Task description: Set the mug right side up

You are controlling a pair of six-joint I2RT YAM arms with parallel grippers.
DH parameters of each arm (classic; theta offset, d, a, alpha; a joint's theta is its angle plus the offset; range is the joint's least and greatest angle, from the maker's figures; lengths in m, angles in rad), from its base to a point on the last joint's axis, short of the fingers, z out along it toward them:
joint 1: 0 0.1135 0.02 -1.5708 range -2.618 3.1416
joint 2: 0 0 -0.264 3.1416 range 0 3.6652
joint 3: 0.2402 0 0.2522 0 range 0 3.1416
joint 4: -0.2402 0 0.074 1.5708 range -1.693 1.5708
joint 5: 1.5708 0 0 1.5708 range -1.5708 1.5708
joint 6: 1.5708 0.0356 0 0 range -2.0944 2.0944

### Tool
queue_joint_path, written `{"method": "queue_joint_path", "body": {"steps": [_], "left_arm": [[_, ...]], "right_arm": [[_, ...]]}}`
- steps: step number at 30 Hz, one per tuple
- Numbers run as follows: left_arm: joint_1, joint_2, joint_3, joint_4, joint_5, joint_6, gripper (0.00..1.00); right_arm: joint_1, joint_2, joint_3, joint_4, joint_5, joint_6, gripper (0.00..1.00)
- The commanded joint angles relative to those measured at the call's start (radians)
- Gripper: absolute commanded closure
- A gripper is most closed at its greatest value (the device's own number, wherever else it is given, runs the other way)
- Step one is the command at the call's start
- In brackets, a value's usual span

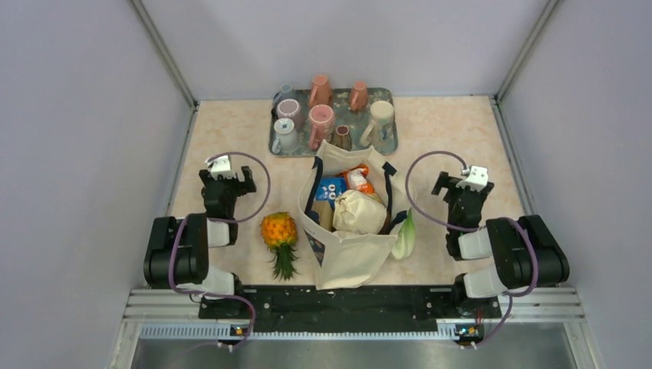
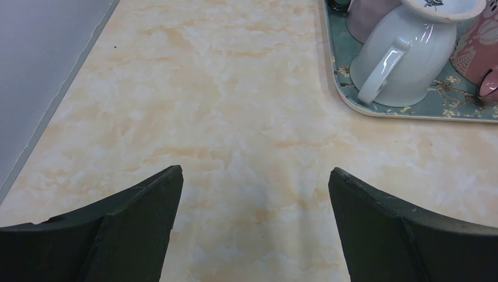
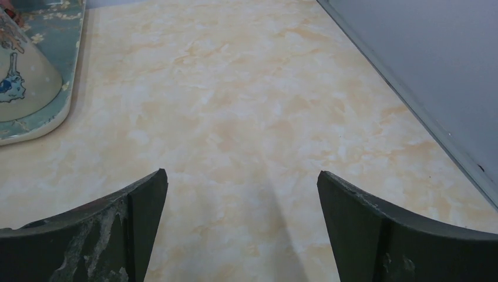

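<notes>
two arms low over the marble-look bench (image 1: 454, 131), one each side of a canvas tote bag (image 1: 350, 257) stuffed with groceries. left gripper (image 1: 228, 178) has its jaws spread wide and nothing between them, and its wrist cam just shows bare bench between the fingers (image 2: 135, 229). same deal with the right gripper (image 1: 464, 183): jaws spread, holding nothing. the mug you'd care about is the white mug (image 1: 285, 134), sitting at the near-left corner of the floral tray (image 1: 388, 150) at the far side of the bench. the left wrist view shows it pretty clearly (image 2: 399, 64): it's mouth-down, base up with a dark mark on it, handle facing the camera. it's ahead and to the right of the left gripper, well apart from it. other mugs crowd the tray around it. a pineapple (image 1: 280, 234) lies just left of the bag, and some pale green leafy veg (image 1: 405, 234) on its right.
</notes>
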Motion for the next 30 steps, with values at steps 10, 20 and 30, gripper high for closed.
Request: {"method": "queue_joint_path", "body": {"steps": [10,20,30], "left_arm": [[-0.001,-0.031,0.03,-0.034,-0.072,-0.037,0.01],[-0.009,-0.016,0.706,-1.107,0.412,0.159,0.21],[-0.061,0.385,1.232,-1.568,0.508,0.4,0.33]], "right_arm": [[-0.011,-0.458,0.27,-0.69,-0.075,0.079,0.01],[-0.012,-0.483,0.554,-1.098,-0.304,0.188,0.01],[-0.01,-0.484,0.571,-1.153,-0.348,0.262,0.01]]}}
